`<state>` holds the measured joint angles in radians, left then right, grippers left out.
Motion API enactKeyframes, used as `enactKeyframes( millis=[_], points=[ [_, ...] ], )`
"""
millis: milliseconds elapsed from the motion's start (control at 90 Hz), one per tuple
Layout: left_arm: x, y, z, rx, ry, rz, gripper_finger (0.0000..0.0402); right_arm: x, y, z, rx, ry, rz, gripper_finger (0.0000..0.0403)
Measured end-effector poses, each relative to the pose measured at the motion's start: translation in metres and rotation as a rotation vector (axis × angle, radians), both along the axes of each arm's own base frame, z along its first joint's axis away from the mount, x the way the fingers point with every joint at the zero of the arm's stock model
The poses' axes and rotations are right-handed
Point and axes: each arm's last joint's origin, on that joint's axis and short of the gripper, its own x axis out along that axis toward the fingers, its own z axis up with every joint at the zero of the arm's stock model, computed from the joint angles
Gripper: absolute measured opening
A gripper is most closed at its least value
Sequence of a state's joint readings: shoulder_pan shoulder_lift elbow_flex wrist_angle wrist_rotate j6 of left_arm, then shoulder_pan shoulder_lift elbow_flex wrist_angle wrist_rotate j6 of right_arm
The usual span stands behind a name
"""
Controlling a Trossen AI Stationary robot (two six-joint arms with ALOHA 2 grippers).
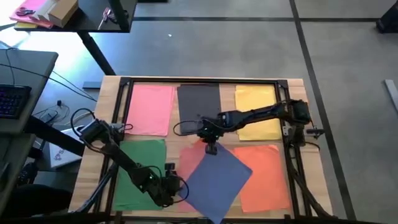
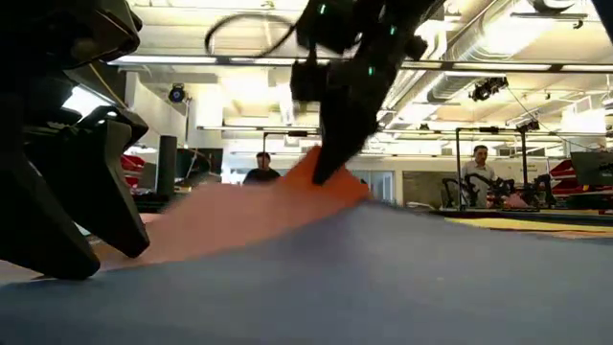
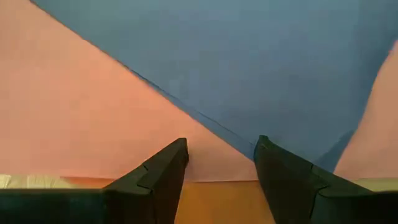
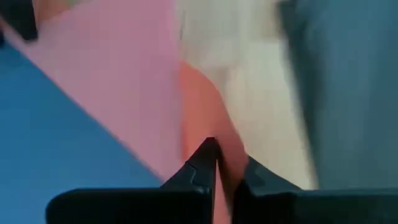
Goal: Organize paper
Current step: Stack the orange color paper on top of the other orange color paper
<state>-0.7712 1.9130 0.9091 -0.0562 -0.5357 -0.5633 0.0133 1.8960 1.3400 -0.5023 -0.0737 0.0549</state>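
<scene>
Right claw (image 1: 211,149) pinched on orange sheet (image 4: 205,112) corner, frame centre, above blue sheet (image 1: 214,180). Left claw (image 3: 219,163) spread, lower left at blue sheet's edge. Pink sheet (image 3: 74,106) mostly hidden beneath blue.

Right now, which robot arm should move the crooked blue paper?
Probably the right. The right gripper is already at the blue paper's top corner, shut on an orange sheet; the left gripper waits open beside it.

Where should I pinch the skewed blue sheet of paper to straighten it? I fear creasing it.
Take the thin blue paper sheet by a corner, coming in low from the table's edge: it lies flat and turned diamond-wise over a pink sheet, so only corners offer a liftable edge. The left pincer, open, sits at its left corner.
</scene>
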Motion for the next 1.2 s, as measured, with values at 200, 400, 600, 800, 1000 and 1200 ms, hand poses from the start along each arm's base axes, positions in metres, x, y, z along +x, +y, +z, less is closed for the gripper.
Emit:
enactKeyframes(
  millis=[200, 400, 600, 800, 1000, 1200],
  points=[
    [-0.005, 0.004, 0.026, 0.032, -0.033, -0.046, 0.0176, -0.015, 0.018, 0.022, -0.26, 0.009, -0.032, 0.0],
    [-0.005, 0.008, 0.048, 0.095, -0.11, -0.052, 0.0176, -0.011, 0.032, 0.012, -0.142, 0.016, 0.031, 0.0],
    [-0.005, 0.012, 0.048, 0.118, -0.12, -0.011, 0.0176, -0.002, 0.039, -0.01, -0.15, 0.028, 0.046, 0.0],
    [0.004, 0.04, 0.047, 0.244, -0.143, 0.202, 0.0176, -0.001, 0.056, -0.016, -0.151, 0.024, 0.086, 0.0],
    [0.026, 0.08, 0.04, 0.328, -0.119, 0.24, 0.0183, -0.003, 0.071, -0.015, -0.183, 0.009, 0.109, 0.0],
    [0.044, 0.109, 0.031, 0.222, -0.239, 0.135, 0.019, -0.003, 0.079, -0.014, -0.202, -0.019, 0.087, 0.0]
  ],
)
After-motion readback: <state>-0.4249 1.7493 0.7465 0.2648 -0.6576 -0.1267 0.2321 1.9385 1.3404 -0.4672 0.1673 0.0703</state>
